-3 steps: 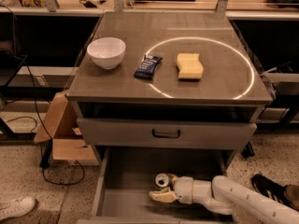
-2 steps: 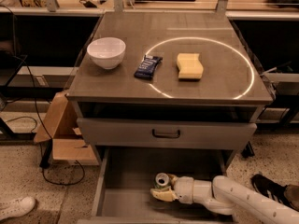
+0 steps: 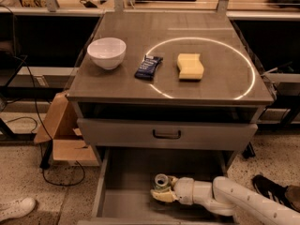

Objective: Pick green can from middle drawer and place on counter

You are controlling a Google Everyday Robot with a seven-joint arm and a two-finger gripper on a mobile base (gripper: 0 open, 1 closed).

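Observation:
The green can stands upright in the open middle drawer, near its centre, with its silver top showing. My gripper reaches into the drawer from the lower right on a white arm and sits right at the can, on its right side. The can's lower part is hidden behind the gripper. The counter above carries the bright white circle.
On the counter are a white bowl, a dark blue packet and a yellow sponge. A closed drawer front with a dark handle overhangs the open drawer. A cardboard box stands at the left, and shoes lie on the floor.

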